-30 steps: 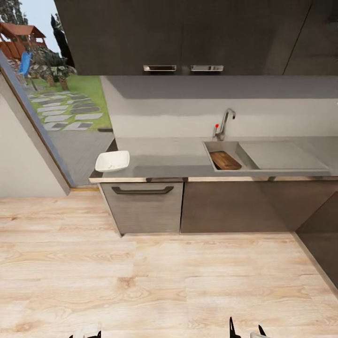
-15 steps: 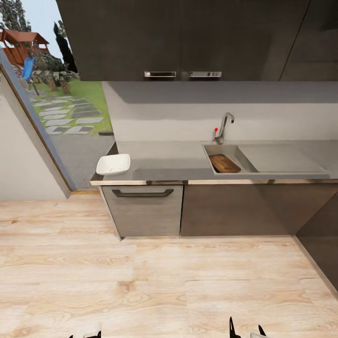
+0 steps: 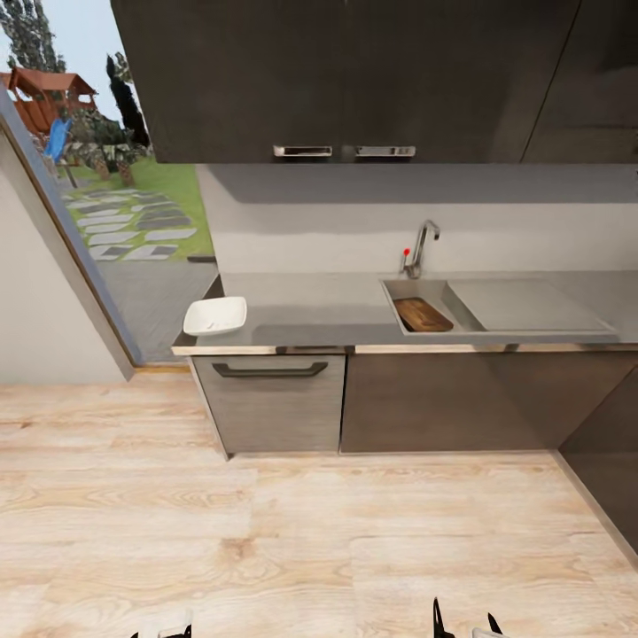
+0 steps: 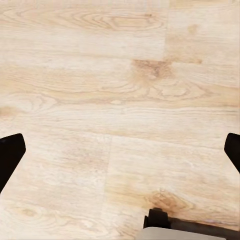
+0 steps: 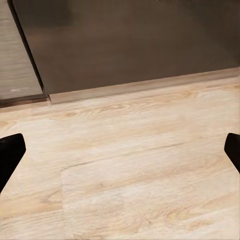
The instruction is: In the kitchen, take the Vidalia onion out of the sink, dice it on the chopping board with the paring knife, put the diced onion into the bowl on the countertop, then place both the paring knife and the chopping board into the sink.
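Both jaws stand spread wide with nothing between them. Our left gripper (image 4: 120, 150) shows its two dark fingertips at opposite edges of the left wrist view, over pale plank floor (image 4: 100, 100); our right gripper (image 5: 120, 150) shows the same spread over floor close to the foot of the dark cabinets (image 5: 130, 45). In the head view only the tips of the left gripper (image 3: 164, 631) and right gripper (image 3: 461, 625) peek up at the lower edge, hanging low above the floor (image 3: 310, 532).

Well ahead of both jaws, across a wide stretch of floor, runs the grey countertop (image 3: 310, 306). The sink (image 3: 403, 291), a steel basin with a flat drainboard (image 3: 523, 306) beside it and a chrome faucet (image 3: 421, 244) with a red knob behind, sits ahead of our right jaws, well apart from them. Inside the basin lies the board (image 3: 423, 315), dark brown, wood-grained, with rounded corners, flat on the bottom. Whether the knife lies in there too, we cannot tell at this range.

Ahead of our left jaws, equally far off, the bowl (image 3: 215, 315) rests on the countertop's end by the open doorway (image 3: 115, 204); it is shallow, white, squarish with rounded corners. Below it a drawer front carries a dark bar handle (image 3: 269, 369).
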